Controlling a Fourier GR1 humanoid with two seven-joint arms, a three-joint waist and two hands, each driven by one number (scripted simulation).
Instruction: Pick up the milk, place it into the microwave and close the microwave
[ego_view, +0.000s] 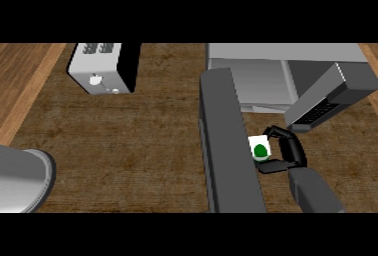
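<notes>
Right hand curled round milk above brown counter, beside open microwave.

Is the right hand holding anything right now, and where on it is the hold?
Yes. The right hand is curled round the milk carton, with fingers at its upper side and thumb at its lower end. No left hand shows.

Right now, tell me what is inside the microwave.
Nothing shows on the visible grey floor of the microwave. The milk is outside it, held by the right hand. The open door and casing cover the rest.
</notes>
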